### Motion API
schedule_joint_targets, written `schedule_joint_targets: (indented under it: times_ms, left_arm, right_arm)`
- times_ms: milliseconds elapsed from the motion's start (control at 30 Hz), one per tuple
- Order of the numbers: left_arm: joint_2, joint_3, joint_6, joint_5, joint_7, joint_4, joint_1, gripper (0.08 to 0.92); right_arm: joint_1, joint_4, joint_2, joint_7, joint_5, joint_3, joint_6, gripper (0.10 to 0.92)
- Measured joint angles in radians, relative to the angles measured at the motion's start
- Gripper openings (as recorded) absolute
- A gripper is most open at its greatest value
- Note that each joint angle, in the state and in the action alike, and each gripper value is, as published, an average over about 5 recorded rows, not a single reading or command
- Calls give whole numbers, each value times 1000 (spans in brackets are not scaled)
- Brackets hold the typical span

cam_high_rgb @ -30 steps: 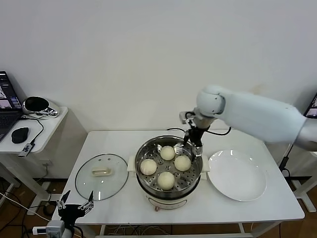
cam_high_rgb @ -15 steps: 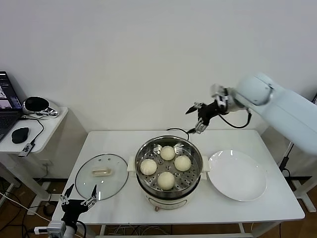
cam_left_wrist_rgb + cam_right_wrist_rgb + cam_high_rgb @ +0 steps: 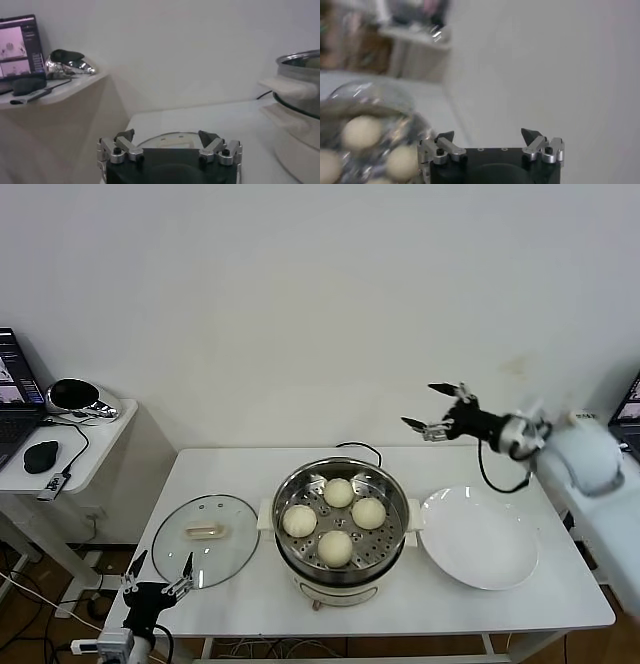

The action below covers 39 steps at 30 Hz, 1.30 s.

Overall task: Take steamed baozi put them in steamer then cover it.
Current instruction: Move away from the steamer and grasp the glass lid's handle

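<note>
All four baozi [image 3: 337, 518] sit on the tray inside the steamer [image 3: 341, 527], table centre, so loading looks complete. The cover [image 3: 205, 539] lies flat to the left, handle up, not yet placed. Right gripper [image 3: 440, 413] is up at far right, clear of the pot, fingers wide, empty. Left gripper [image 3: 157, 586] is low at the near-left edge beside the cover, wide, empty, likely positioned for the cover pickup.
</note>
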<state>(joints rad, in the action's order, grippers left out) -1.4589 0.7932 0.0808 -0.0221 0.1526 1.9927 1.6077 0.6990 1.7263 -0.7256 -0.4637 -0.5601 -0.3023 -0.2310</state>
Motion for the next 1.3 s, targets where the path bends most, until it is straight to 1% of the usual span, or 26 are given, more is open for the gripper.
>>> schedule_joint_targets:
  times_ms: [267,433,633,767,1000,1133,1300]
  left_arm:
    - [11,8,-41,109,-5,-26,-19,823]
    - [17,9,-95,274,-39,-45,-27,823]
    - [42,13,-150,533,-93,-73,-44,823]
    - [76,6,-169,724,-133,-100,-44,823]
    - [167,-34,-167,1011,-211,-150,-56,823]
    - [214,-66,-158,1112,-226,-169,-71,823]
    - [241,-107,-135,1173,-223,-188,-98,823]
  right_arm:
    - [414,43,-176,152,-26,-324,171,823]
    - [580,52,-271,207,-33,-410,238,823]
    - [684,57,-361,253,-32,-457,289,823]
    - [723,68,-399,271,-32,-474,306,823]
    - [771,77,-443,291,-31,-495,325,823]
    - [794,79,-457,296,-30,-508,334,823]
    - [812,80,-468,297,-23,-514,340,823]
